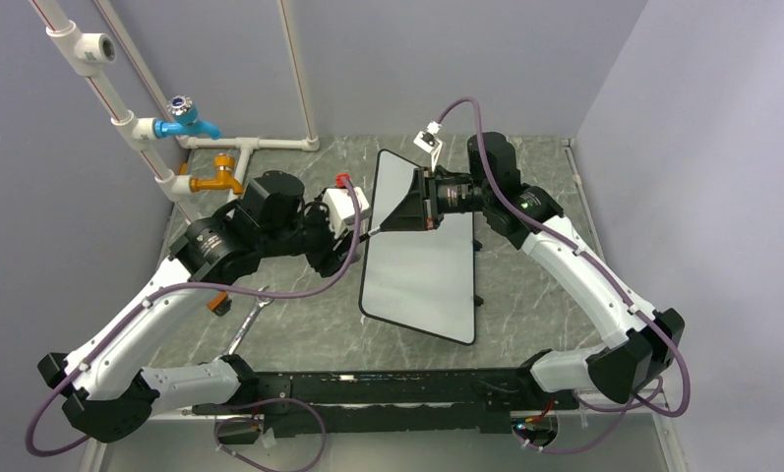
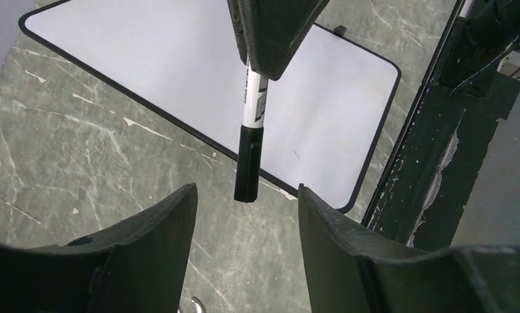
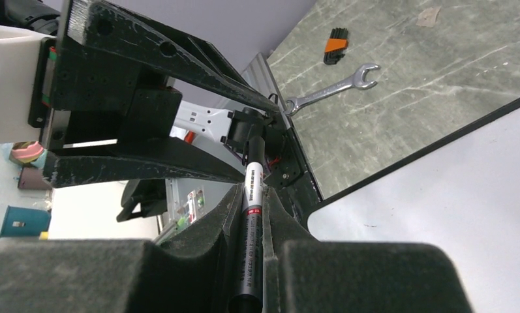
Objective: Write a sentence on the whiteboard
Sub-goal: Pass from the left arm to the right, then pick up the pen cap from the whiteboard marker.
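The whiteboard point(image 1: 417, 280) lies flat on the grey table, long side running away from the arms; it also shows in the left wrist view point(image 2: 146, 59). Its visible face is blank, and the sentence does not show. My right gripper point(image 3: 254, 192) is shut on a marker point(image 3: 252, 222) and holds it level above the board's left edge. The marker's black cap point(image 2: 248, 163) points at my left gripper point(image 2: 246, 189). That gripper stands open, its fingers point(image 2: 172, 215) on either side of the cap's end without touching it.
A wrench point(image 1: 250, 320) and a small orange-and-black tool point(image 1: 217, 303) lie on the table left of the board. Blue point(image 1: 186, 123) and orange point(image 1: 220, 180) taps on white pipes stand at the back left. A black rail point(image 1: 388, 388) runs along the near edge.
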Tool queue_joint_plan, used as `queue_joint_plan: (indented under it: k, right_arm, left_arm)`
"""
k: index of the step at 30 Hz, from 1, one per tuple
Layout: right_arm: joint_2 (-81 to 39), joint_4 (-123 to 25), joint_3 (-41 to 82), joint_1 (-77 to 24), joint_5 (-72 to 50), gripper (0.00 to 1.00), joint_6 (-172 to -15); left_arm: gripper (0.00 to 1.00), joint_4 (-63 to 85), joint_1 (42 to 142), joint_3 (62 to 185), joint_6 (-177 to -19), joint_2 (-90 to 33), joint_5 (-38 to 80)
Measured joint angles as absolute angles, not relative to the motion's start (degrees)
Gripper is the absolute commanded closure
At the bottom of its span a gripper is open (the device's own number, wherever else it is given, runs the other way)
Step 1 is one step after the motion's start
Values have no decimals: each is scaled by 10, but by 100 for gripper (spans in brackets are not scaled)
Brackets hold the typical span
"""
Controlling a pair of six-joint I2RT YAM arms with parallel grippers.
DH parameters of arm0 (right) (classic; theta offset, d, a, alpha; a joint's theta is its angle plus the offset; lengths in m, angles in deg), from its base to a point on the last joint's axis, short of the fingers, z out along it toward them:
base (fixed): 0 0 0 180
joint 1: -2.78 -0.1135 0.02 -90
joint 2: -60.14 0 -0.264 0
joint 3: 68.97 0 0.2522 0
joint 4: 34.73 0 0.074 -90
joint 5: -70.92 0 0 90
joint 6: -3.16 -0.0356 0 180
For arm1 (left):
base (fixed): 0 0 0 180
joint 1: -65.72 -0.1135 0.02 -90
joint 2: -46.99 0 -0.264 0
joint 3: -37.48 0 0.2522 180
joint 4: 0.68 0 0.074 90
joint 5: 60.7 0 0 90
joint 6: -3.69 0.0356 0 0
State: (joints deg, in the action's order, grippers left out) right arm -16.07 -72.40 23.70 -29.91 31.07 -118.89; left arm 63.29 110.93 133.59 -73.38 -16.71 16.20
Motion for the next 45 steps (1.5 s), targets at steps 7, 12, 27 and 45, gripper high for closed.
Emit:
queue_joint_plan:
  k: [7,12,27,45]
  right_arm:
    - [-158,-724,237,-299,315,100,-1195]
    - [-158,-718,237,-296,321,88,-1196]
    - [-158,-717,237,-299,341,68,-1200]
    - [-158,-742,237,-304,341,75,-1180]
  left_arm:
    - [77,605,1109,1331,-741,-182,156]
    - [100,598,1113,1331,-732,-191,141]
    - [100,605,1132,1342,-697,-206,138]
    - [100,636,1139,1368,-660,-215,163]
